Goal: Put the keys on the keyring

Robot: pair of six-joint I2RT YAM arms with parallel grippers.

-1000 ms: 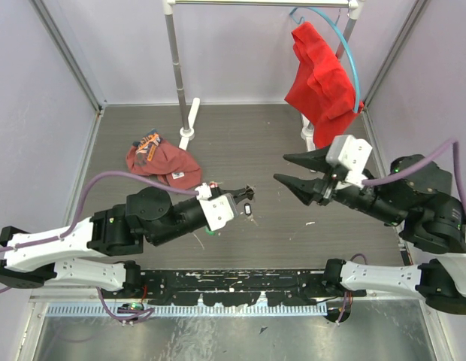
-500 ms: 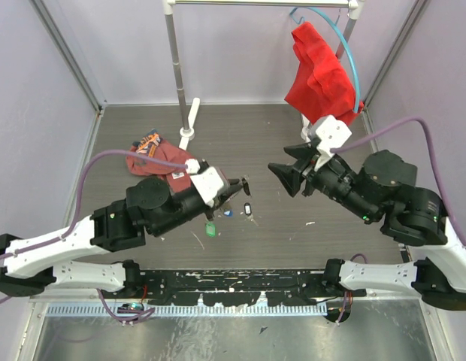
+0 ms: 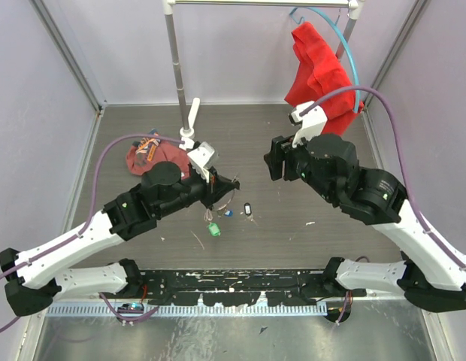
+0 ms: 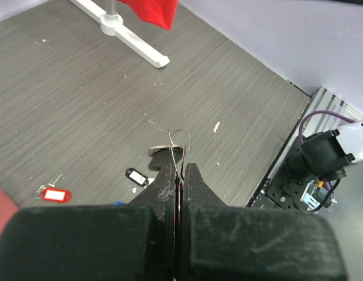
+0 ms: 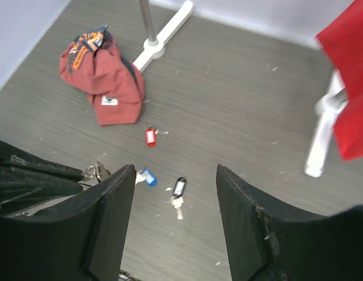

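Grey wood-grain table (image 3: 285, 241), closed in by pale lilac walls on the left, far and right sides. The near edge runs along the black base rail where both arms are mounted. A white clothes rack stands at the far side, with one foot (image 3: 189, 120) left of centre and the other under a hanging red cloth (image 3: 319, 75) at far right. A crumpled red garment (image 3: 154, 159) lies far left, just beside the left arm. Open room is the middle strip between the two sets of fingers and the near right quarter of the table, which holds only small specks.

Left fingers (image 4: 180, 171): pressed together, pinching the keyring (image 4: 178, 146). The ring is a thin silver wire loop. It projects forward from the tips and is held above the table near its centre. In the right wrist view, small silver pieces show at these fingers; whether they sit on the ring cannot be told.

Right fingers (image 3: 273, 160): spread wide, holding nothing, raised and well apart from the left fingers.

Keys, each small and silver with a plastic tag:
- The black-tagged key (image 3: 248, 208) lies flat on the table near its centre.
- The blue-tagged key (image 3: 228, 213) is just beside the black-tagged one, on the left arm's side.
- The green-tagged key (image 3: 214, 229) is nearer the rail. Whether it rests on the table or hangs cannot be told.
- The red-tagged key (image 5: 150, 136) lies farther back, near the garment.
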